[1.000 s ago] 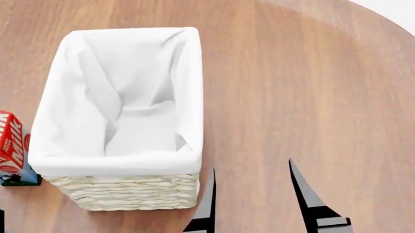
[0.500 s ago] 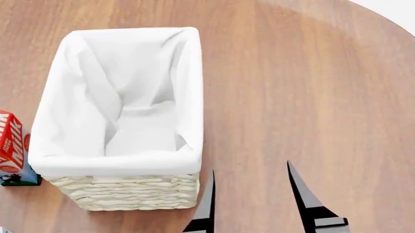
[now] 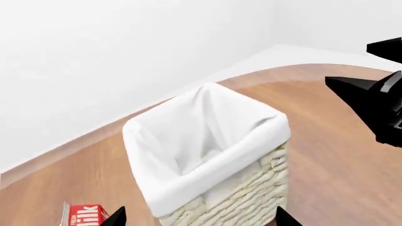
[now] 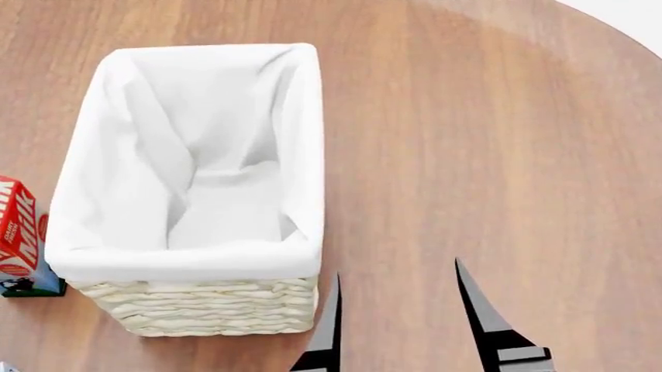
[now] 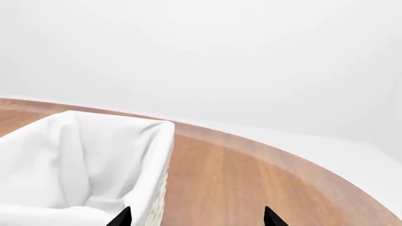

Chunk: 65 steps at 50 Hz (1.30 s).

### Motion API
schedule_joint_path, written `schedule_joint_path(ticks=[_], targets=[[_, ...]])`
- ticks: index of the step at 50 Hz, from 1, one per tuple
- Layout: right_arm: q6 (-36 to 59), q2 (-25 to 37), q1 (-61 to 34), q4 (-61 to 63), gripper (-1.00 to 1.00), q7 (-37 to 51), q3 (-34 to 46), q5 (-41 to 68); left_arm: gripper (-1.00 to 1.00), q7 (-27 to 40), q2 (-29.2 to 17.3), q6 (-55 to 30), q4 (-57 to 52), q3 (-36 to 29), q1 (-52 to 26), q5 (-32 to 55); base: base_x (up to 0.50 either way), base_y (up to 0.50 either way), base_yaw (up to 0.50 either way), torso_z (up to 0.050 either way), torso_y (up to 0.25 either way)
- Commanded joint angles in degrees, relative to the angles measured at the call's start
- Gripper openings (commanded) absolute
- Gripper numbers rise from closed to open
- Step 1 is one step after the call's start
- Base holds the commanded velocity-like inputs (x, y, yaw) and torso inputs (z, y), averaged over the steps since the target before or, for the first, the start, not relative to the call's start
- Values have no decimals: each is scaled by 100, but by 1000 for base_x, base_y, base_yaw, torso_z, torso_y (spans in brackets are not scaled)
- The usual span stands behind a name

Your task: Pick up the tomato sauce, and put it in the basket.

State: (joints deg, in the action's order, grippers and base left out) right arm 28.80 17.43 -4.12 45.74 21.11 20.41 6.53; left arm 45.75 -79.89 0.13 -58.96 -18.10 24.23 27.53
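The tomato sauce is out of view in every frame. The basket [image 4: 207, 306], cream wicker with a white cloth lining over its rim, stands left of centre on the table and shows nothing inside. It also fills the left wrist view as the basket [image 3: 242, 188] and sits beside the jaws in the right wrist view as the basket [image 5: 164, 141]. My right gripper [image 4: 398, 269] hovers open just right of the basket's near corner, with nothing between its fingers. My left gripper [image 3: 199, 219] is open and empty, facing the basket's wicker wall.
A red milk carton [image 4: 18, 232] stands against the basket's left side, also seen low in the left wrist view as the carton [image 3: 84, 215]. The round wooden table [image 4: 497, 155] stretches right of the basket, its curved edge at the far right.
My right gripper's fingers have slid slightly down and left in the head view. The basket and the carton have not moved.
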Motion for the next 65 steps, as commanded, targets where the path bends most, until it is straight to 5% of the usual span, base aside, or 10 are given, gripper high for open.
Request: schedule_joint_path(ticks=[1,32,65], targets=[[16,29,-7,-11,100,26,29,0,100,-29,-178,-453,3,-126,-228,984,0,0,0,0,0],[-7,86,-15,-25,100,105,11,58,100,-505,391,-1392,399,-612,-679,1950,0,0,0,0,0],[3,133,-41,-16,100,170,67,98,100,-610,426,-1511,710,-703,-739,3046,0,0,0,0,0]])
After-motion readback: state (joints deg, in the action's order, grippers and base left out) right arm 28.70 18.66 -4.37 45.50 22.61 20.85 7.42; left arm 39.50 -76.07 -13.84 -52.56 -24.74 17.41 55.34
